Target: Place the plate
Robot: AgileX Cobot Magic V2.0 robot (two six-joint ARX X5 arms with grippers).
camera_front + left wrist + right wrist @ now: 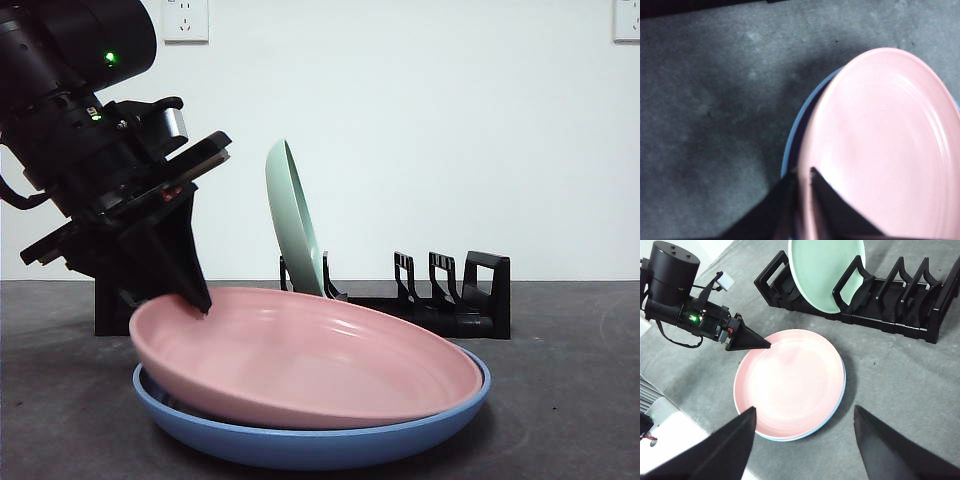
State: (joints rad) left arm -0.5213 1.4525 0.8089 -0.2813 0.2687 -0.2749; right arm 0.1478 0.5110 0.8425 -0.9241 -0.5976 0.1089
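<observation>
A pink plate (pixel 310 365) lies on a blue plate (pixel 300 440) on the dark table, its left rim lifted a little. My left gripper (pixel 200 300) is shut on the pink plate's left rim; the left wrist view shows its jaws pinching the rim of the pink plate (pixel 880 145). A pale green plate (pixel 293 220) stands upright in a black rack (pixel 440 300) behind. In the right wrist view the pink plate (pixel 790 380), the left gripper (pixel 762 344) and the green plate (pixel 825 270) all show. My right gripper (pixel 805 440) hangs open high above the plates.
The rack (pixel 900 295) has several free slots to the right of the green plate. The rack's left end stands behind the left arm (pixel 110 310). The table's edge and a white surface (pixel 670 440) show at the lower left of the right wrist view.
</observation>
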